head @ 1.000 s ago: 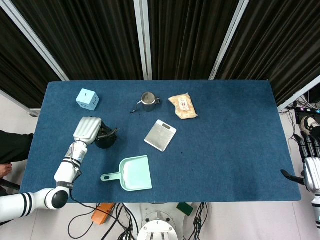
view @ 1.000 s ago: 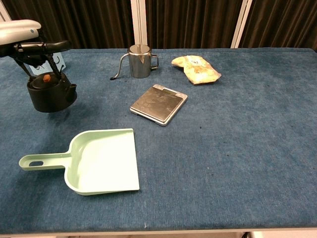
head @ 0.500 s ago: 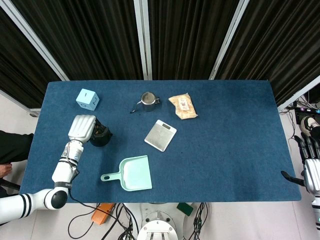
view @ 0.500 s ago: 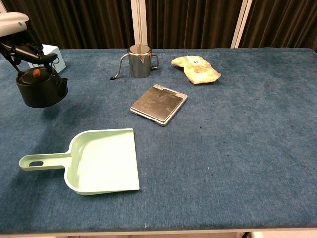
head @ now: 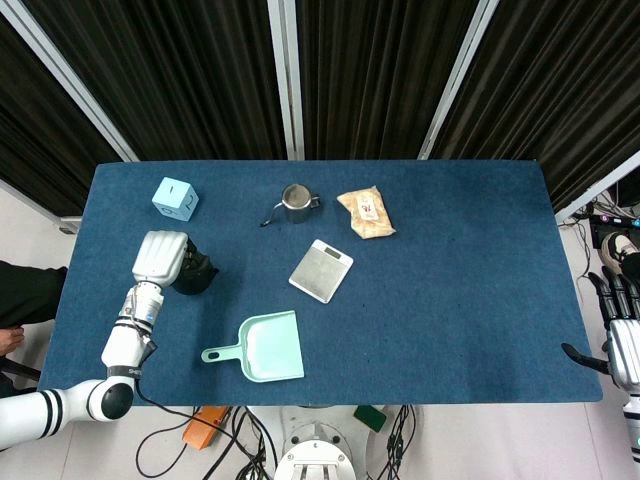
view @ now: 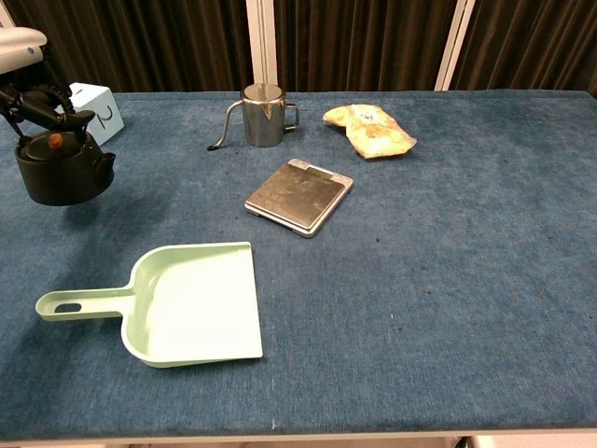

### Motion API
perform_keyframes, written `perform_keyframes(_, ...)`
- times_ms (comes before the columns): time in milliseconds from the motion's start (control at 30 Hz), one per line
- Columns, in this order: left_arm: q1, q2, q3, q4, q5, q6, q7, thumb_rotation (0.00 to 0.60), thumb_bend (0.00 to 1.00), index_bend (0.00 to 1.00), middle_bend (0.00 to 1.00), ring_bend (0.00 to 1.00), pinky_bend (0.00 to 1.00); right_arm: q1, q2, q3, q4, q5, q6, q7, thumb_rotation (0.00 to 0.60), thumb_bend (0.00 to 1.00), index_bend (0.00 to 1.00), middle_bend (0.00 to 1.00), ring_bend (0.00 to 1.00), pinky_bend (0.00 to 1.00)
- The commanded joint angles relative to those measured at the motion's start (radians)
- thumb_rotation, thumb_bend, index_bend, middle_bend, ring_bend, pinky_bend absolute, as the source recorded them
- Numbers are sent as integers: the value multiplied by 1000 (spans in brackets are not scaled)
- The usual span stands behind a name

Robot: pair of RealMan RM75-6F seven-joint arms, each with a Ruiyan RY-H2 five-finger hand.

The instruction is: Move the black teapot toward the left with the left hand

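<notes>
The black teapot (view: 58, 173) with an orange knob on its lid hangs a little above the blue cloth at the left side of the table, its shadow below it. My left hand (head: 161, 257) holds it by the handle from above; in the chest view the dark fingers (view: 37, 103) and part of the white hand show at the left edge. From the head view, the teapot (head: 195, 274) peeks out to the right of the hand. My right hand (head: 622, 335) is off the table at the right edge, holding nothing, fingers apart.
A light blue cube (view: 98, 112) sits just behind the teapot. A mint dustpan (view: 182, 303) lies in front, a steel pitcher (view: 261, 116), a silver scale (view: 298, 196) and a snack bag (view: 370, 130) further right. The table's left edge (head: 70, 270) is close.
My left hand has carried the teapot leftward, away from the dustpan and scale. The right hand has stayed still.
</notes>
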Motion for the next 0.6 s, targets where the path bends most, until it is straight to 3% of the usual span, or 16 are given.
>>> perform_keyframes(33,2,-6,3,8,1,8,17,462,404,1000,1000,1000,618,-1,-1,-1,0,0,0,-1,600,4,0,0,0,0)
perform_keyframes(600,11,-45,8,69,14,56,109,461,402,1000,1000,1000,618,-2,-6,1,6,9,-7,1,600,4,0,0,0,0)
